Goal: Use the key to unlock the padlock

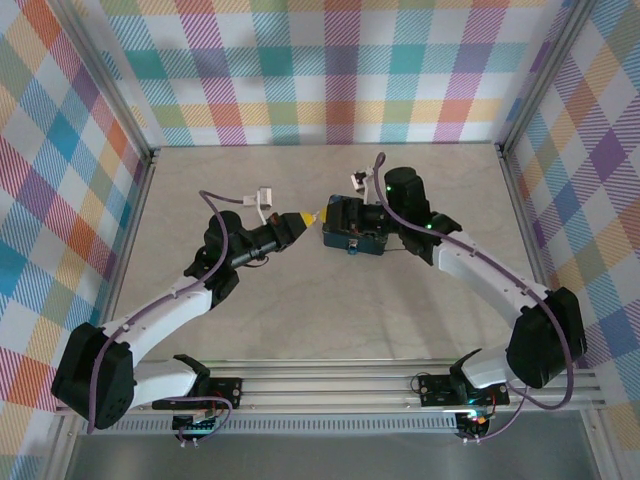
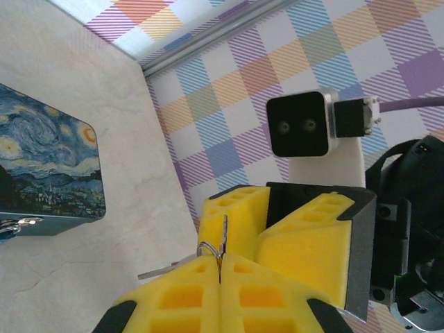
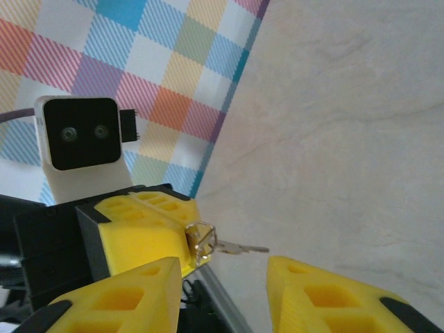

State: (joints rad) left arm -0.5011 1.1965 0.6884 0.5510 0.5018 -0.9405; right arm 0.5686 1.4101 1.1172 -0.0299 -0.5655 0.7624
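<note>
The padlock (image 2: 48,163), a dark-blue block with a starry-night print, sits on the pale table; in the top view the padlock (image 1: 362,240) is just under the right wrist. My left gripper (image 2: 220,260) is shut on the key (image 2: 223,232), whose thin blade stands up from the closed yellow tips with a wire ring beside it. From the right wrist, the key (image 3: 239,246) and its ring jut out of the left gripper's fingers (image 3: 146,229). My right gripper (image 3: 223,263) is open and faces them tip to tip, the key at its fingertips.
Plaid cloth walls (image 1: 330,70) and aluminium frame posts enclose the table (image 1: 300,320) on three sides. A small white camera on a cable (image 1: 265,197) is mounted on the left gripper. Bare tabletop stretches toward the near rail.
</note>
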